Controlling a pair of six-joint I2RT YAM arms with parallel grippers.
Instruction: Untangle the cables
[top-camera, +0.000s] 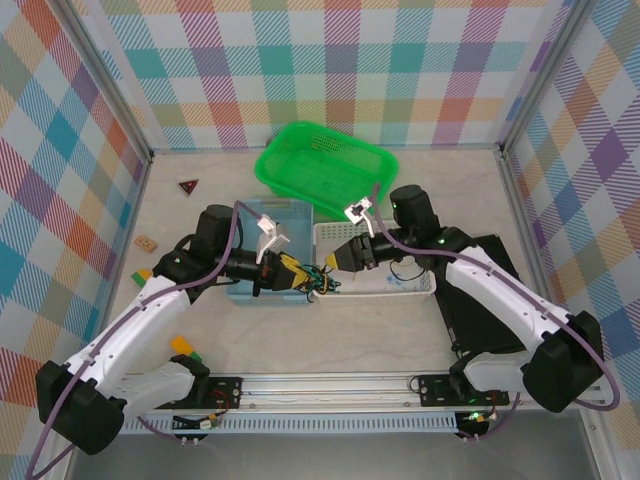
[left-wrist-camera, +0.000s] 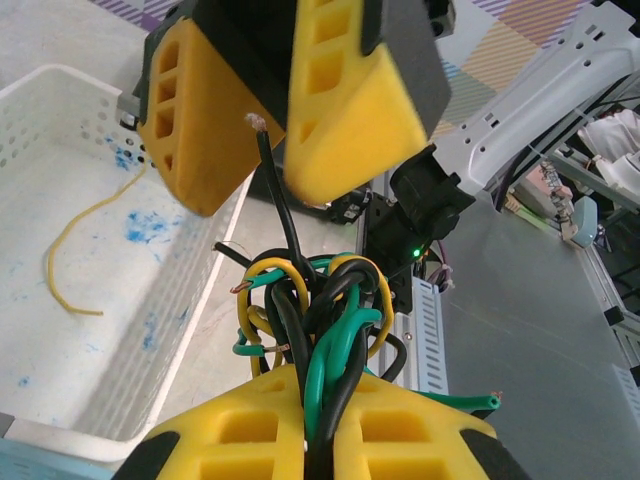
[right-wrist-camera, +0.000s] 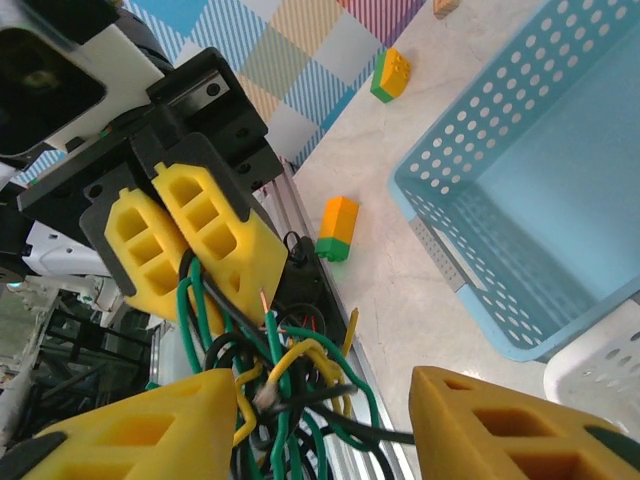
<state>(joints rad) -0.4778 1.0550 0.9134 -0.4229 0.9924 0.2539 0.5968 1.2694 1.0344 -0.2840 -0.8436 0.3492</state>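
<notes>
The cables (left-wrist-camera: 310, 310) are a knot of black, green and yellow wires hanging between the two grippers over the table, by the white basket (top-camera: 425, 287). My left gripper (left-wrist-camera: 322, 385) is shut on the knot's black and green strands; its yellow fingers (right-wrist-camera: 210, 230) also show in the right wrist view. My right gripper (right-wrist-camera: 322, 385) is open, with the tangle (right-wrist-camera: 290, 380) just outside the gap between its fingers. A black wire end sticks up between those fingers (left-wrist-camera: 200, 120). From above, both grippers (top-camera: 300, 275) (top-camera: 338, 262) meet at the knot (top-camera: 325, 283). One thin yellow cable (left-wrist-camera: 80, 240) lies alone in the white basket (left-wrist-camera: 60, 80).
A blue basket (top-camera: 270, 215) stands under the left arm and a green basket (top-camera: 320, 160) behind it. Small bricks (top-camera: 183, 347) (top-camera: 140, 275), a tan piece (top-camera: 146, 242) and a dark triangle (top-camera: 188, 186) lie at the left. A black mat (top-camera: 490, 300) lies at the right.
</notes>
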